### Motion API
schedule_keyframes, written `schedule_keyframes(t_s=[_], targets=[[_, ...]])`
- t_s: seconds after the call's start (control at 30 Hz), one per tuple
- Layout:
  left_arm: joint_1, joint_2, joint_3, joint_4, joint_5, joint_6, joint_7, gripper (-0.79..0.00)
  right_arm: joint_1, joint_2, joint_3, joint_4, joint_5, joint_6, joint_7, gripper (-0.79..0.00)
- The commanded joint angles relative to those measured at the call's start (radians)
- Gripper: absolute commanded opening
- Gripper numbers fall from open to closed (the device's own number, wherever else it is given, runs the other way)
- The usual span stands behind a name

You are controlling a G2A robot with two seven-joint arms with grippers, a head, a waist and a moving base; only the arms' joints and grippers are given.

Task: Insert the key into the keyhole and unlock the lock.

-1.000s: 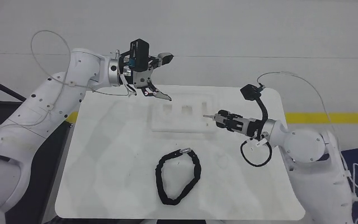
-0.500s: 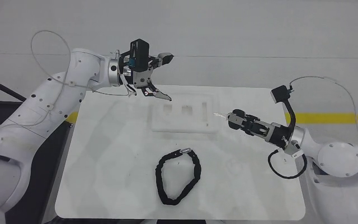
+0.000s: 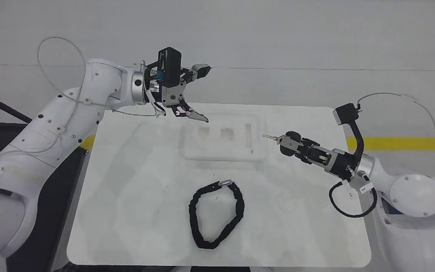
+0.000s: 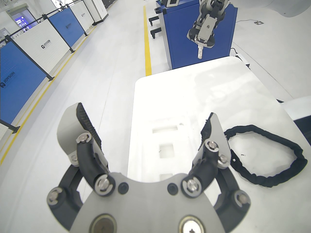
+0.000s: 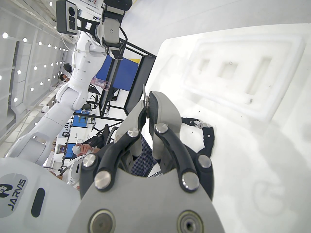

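Holds key [image 3: 270, 138] clenched in right pincer [image 3: 281, 141] above bench [image 3: 136, 204], well apart from lock [image 4: 252, 128]; has yet to insert or turn it. Holds left pincer [image 4: 145, 113] released, empty.

Background: bright open hall.
White floor [image 4: 109, 49], yellow line [image 4: 146, 37], blue partition panels [image 4: 70, 29], blue cabinet [image 4: 179, 39], rows of ceiling lights [image 5: 25, 39].

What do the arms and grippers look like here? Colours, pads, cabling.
The left arm and right arm have glossy white rounded shells. The left gripper and right gripper have grey metal plates, black linkages, silver pins and black ribbed pads. Both carry black wrist cameras. There is a thin pale cable on the left arm and a black corrugated hose on the right.
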Motion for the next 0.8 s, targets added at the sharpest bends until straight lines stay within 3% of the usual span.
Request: schedule_keyframes(t_s=[0.0,0.27,0.47,0.77], targets=[[0.004,0.0,0.0,-0.003,0.0,0.005,-0.004,0.0,0.0,0.0,0.0,0.0,0.0,0.0,0.0,-0.785],[0.092,0.0,0.006,-0.056,-0.01,0.0,-0.063,0.0,0.0,0.0,0.0,0.0,0.0,0.0,0.0,-0.785],[0.154,-0.005,0.058,-0.082,0.012,0.0,-0.061,0.0,0.0,0.0,0.0,0.0,0.0,0.0,0.0,-0.785],[0.204,-0.044,0.131,-0.059,0.056,0.0,-0.058,0.0,0.0,0.0,0.0,0.0,0.0,0.0,0.0,-0.785]])
